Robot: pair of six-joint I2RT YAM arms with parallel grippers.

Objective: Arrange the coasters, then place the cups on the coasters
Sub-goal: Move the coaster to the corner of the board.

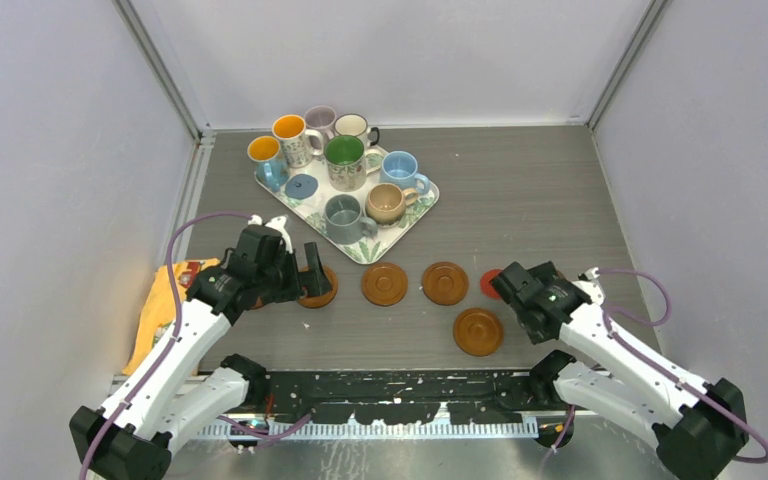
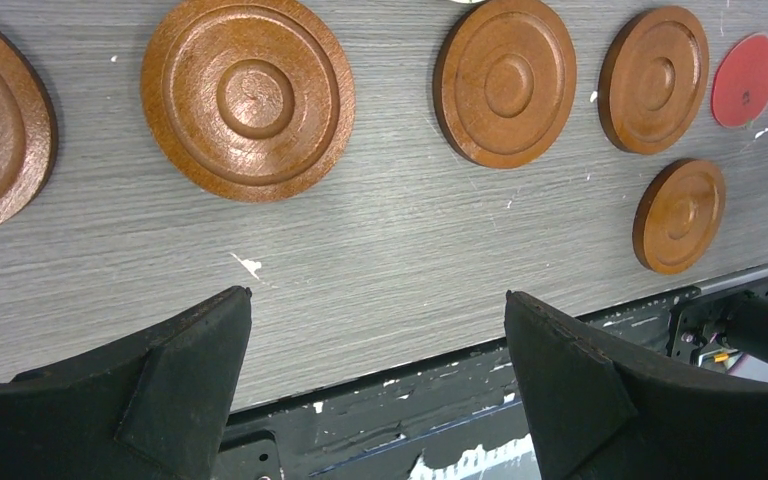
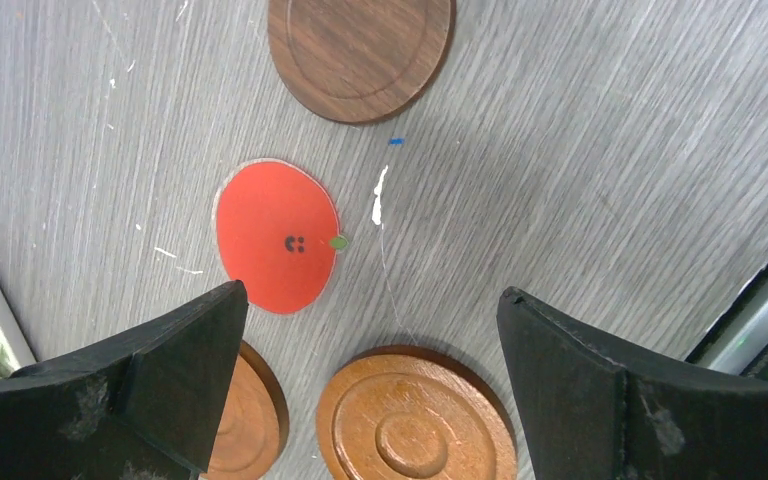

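Several wooden coasters lie in a row near the table's front: one (image 1: 384, 284), one (image 1: 445, 283), the thin red coaster (image 1: 490, 284), and one nearer the edge (image 1: 478, 331). Another coaster (image 1: 320, 290) sits half under my left gripper (image 1: 300, 278). In the left wrist view the left gripper (image 2: 377, 295) is open and empty over bare table by the front edge, with a coaster (image 2: 248, 98) beyond it. My right gripper (image 3: 372, 290) is open above a wooden coaster (image 3: 415, 415), the red coaster (image 3: 278, 237) and a dark brown coaster (image 3: 360, 50). Several cups (image 1: 344, 152) stand on the tray.
The leaf-patterned tray (image 1: 372, 250) sits at the back left and also carries a small blue disc (image 1: 301, 186). A yellow cloth (image 1: 160, 310) lies at the left edge under the left arm. White walls enclose the table on three sides.
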